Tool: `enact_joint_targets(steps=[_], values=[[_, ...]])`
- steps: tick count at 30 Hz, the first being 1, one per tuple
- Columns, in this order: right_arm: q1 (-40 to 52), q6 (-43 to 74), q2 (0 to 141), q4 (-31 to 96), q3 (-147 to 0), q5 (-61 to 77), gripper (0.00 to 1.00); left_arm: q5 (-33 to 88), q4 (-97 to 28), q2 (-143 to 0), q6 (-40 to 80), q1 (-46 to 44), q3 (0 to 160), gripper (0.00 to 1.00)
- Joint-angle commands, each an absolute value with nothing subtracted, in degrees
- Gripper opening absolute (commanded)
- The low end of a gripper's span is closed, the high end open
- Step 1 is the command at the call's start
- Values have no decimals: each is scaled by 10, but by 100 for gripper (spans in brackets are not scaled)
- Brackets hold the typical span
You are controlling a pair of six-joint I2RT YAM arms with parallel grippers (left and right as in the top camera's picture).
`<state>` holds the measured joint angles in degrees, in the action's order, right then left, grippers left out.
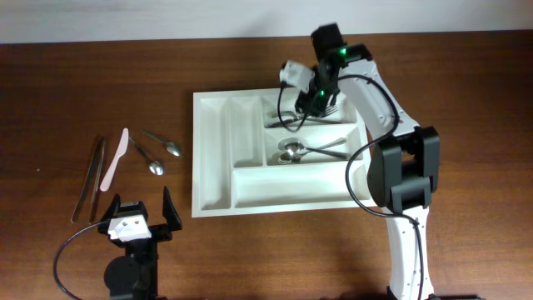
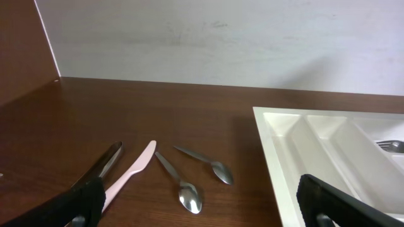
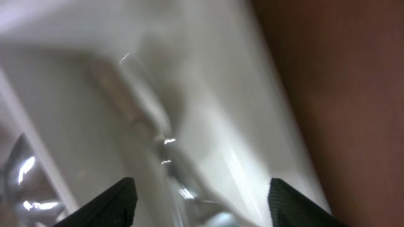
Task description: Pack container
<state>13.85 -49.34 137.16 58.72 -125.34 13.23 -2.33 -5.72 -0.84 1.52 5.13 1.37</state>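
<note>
The container (image 1: 214, 158) is a large white cutlery tray in the middle of the table; it also shows at the right of the left wrist view (image 2: 297, 145). Forks (image 1: 333, 115) lie in its top right compartment and spoons (image 1: 293, 151) in the one below. My right gripper (image 1: 310, 102) is open and empty, low over the fork compartment; its view shows blurred metal cutlery (image 3: 158, 139) between the open fingers (image 3: 202, 202). My left gripper (image 1: 140, 218) is open and empty at the table's front left. Two loose spoons (image 1: 156, 167) (image 1: 171, 148), a pink knife (image 1: 115, 158) and metal utensils (image 1: 89, 177) lie left of the tray.
The loose spoons (image 2: 188, 194) (image 2: 221, 171) and the pink knife (image 2: 129, 171) lie just ahead of my left gripper (image 2: 199, 211). A pale wall stands behind the table. The right arm's elbow is beside the tray's right edge.
</note>
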Motion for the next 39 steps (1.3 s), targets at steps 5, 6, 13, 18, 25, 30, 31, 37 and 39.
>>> enact_joint_targets(steps=[5, 6, 13, 18, 25, 30, 31, 37, 39], values=[[88, -130, 1324, 651, -1419, -44, 79, -17, -55, -3, 8, 54, 10, 99], [76, -105, 1324, 665, -1432, -52, 87, -17, -55, -3, 8, 54, 10, 99], [-2, -37, 1324, 713, -1455, -48, 99, -17, -55, -3, 8, 54, 10, 99], [-32, -38, 1324, 720, -1455, -48, 99, -17, -55, -3, 8, 54, 10, 99], [-42, -38, 1325, 721, -1454, -48, 99, -17, -55, -3, 8, 54, 10, 99], [-42, -38, 1325, 720, -1454, -48, 99, -17, -55, -3, 8, 54, 10, 99], [-42, -38, 1325, 720, -1454, -48, 99, -17, -55, -3, 8, 54, 10, 99], [-42, -38, 1325, 721, -1454, -48, 99, -39, -46, -3, 8, 54, 10, 99], [-42, -38, 1325, 720, -1454, -48, 99, -30, -44, -3, 9, 54, 10, 99]])
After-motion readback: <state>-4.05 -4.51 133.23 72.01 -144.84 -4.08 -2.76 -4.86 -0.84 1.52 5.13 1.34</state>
